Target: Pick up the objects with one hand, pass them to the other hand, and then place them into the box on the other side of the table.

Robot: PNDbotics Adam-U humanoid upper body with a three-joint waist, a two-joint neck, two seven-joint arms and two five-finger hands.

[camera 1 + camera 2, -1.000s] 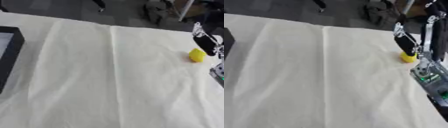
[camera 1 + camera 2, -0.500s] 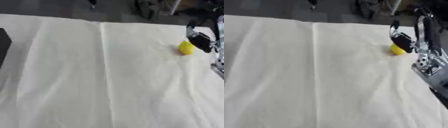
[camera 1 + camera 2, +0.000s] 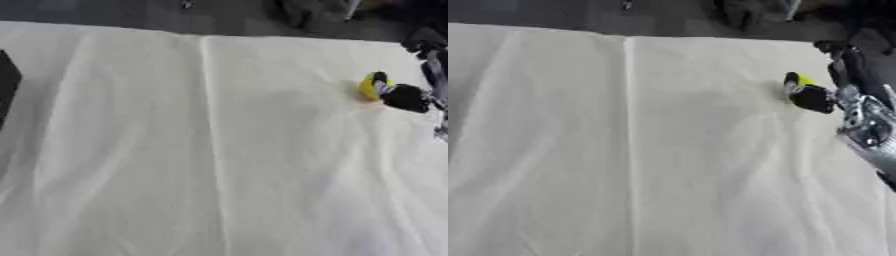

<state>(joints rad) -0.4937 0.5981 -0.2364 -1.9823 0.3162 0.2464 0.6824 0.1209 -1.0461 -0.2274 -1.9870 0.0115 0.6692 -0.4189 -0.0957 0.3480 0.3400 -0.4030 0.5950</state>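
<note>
Your surface (image 3: 219, 165) fills almost the whole view, draped in a cream cloth (image 3: 131, 200) with one long crease running from about 12 o'clock down to 6 o'clock and softer wrinkles spreading toward the lower edge. Beyond its far edge, at 12 o'clock, lies a dark floor with some blurred shapes that cannot be made out. At 9 o'clock, cut off by the frame in the left eye view, you have the dark corner of the box (image 3: 7, 87); only a sliver of it shows, so nothing of its inside can be read. Your right arm (image 3: 866, 131) comes in at 3 o'clock, silver and black, angled up toward the far right corner of the surface. At its end your right hand (image 3: 811, 97) sits at about 2 o'clock, its black fingers open at the yellow object (image 3: 368, 86), not yet grasping it, which shows as a small rounded yellow shape peeking out on the hand's left side. The object is right down at the cloth, the hand higher above it, and a faint shadow lies beneath them, but you cannot tell whether the object is touching the cloth or just clear of it. The object is well apart from the box, with the long crease between them. Your left hand shows in neither view.
</note>
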